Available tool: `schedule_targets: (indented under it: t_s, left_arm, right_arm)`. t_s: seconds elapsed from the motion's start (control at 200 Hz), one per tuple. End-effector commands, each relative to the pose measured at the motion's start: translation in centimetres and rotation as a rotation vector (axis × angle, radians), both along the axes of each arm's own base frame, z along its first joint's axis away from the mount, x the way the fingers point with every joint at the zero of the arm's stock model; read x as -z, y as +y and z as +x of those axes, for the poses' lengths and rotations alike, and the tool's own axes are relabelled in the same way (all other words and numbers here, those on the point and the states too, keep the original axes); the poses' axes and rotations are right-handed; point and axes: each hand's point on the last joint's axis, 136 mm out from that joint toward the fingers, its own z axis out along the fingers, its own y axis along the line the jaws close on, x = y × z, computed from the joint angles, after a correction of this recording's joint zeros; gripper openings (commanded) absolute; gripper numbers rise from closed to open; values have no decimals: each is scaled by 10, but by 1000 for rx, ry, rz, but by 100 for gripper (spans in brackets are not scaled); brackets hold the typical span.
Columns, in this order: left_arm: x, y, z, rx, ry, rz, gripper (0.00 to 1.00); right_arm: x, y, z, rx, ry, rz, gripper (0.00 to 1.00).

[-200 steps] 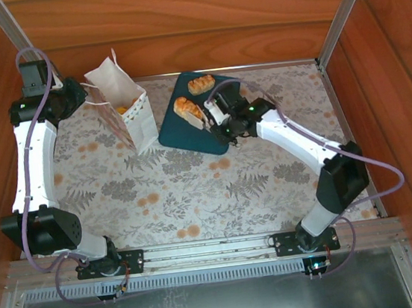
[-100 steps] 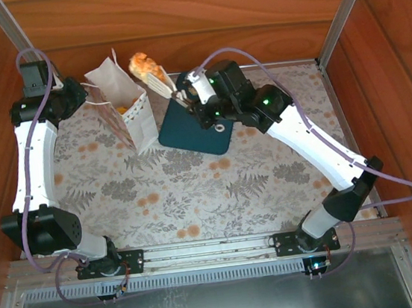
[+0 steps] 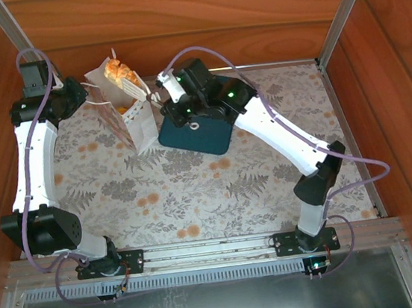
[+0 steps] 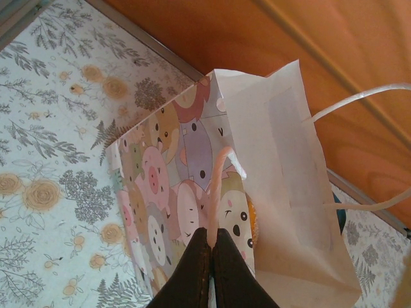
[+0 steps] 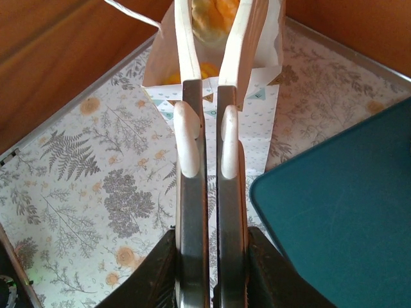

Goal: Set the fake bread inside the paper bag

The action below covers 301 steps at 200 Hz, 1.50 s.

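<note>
The white paper bag (image 3: 130, 118) stands upright at the back left of the table, its mouth open. My left gripper (image 3: 81, 101) is shut on the bag's pink loop handle (image 4: 218, 186) and holds the left rim up. A tan, golden fake bread (image 3: 114, 70) hangs just above the bag's mouth, with my right gripper (image 3: 131, 79) shut on it between its long fingers (image 5: 186, 128). In the right wrist view this bread (image 5: 215, 13) sits at the fingertips over the bag (image 5: 257, 115). More orange bread (image 5: 186, 74) lies inside the bag, and it also shows in the left wrist view (image 4: 252, 221).
A dark teal tray (image 3: 196, 136) lies right of the bag, partly under my right arm. Wooden walls close in the back and both sides, right behind the bag. A flowered cloth (image 3: 196, 193) covers the table.
My right gripper has lifted a bread off the teal tray and carried it left and back until it hangs over the bag's mouth. The left arm and the bag have stayed put.
</note>
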Motion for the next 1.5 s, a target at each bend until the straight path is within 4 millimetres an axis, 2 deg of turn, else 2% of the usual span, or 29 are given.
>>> schedule_targets:
  t_s: [0.0, 0.21, 0.39, 0.465, 0.64, 0.87, 1.039, 1.199, 1.234, 1.294, 1.304, 1.319, 1.499]
  left_arm:
    - [-6, 1, -4, -2, -16, -8, 0]
    - [-7, 1, -5, -2, -18, -11, 0]
    - [-7, 0, -5, 0, -20, -11, 0]
    - [-6, 1, -5, -2, -17, -12, 0]
    - [-6, 0, -4, 0, -17, -12, 0]
    - [-6, 1, -4, -2, -17, -10, 0]
    - [-6, 0, -5, -1, -18, -11, 0]
    - [-6, 1, -5, -2, -17, -10, 0]
    - [-5, 1, -5, -3, -16, -11, 0]
    - [-5, 1, -5, -2, -16, -12, 0]
    - [-5, 1, -5, -3, -16, -12, 0]
    - [-5, 1, -5, -2, -16, -12, 0]
    - [-4, 0, -5, -2, -15, -14, 0]
  right_arm:
    - [-20, 13, 0, -21, -18, 63, 27]
    - [-6, 22, 8, -18, -6, 40, 30]
    - [-1, 22, 10, -13, -2, 25, 47]
    - [-2, 22, 10, -11, -4, 26, 49]
    - [-11, 20, 10, -8, -16, 38, 49]
    - [-37, 8, 6, 10, -67, 64, 48]
    - [-51, -16, 8, 66, -135, 48, 48]
    - [-52, -53, 17, 161, -158, 26, 48]
    - [-49, -61, 21, 186, -149, 23, 48]
    - [-33, -75, 32, 243, -101, 13, 47]
    - [-40, -81, 29, 254, -106, 29, 47]
    - [-40, -87, 31, 273, -97, 36, 47]
    - [5, -132, 64, 489, 133, 79, 49]
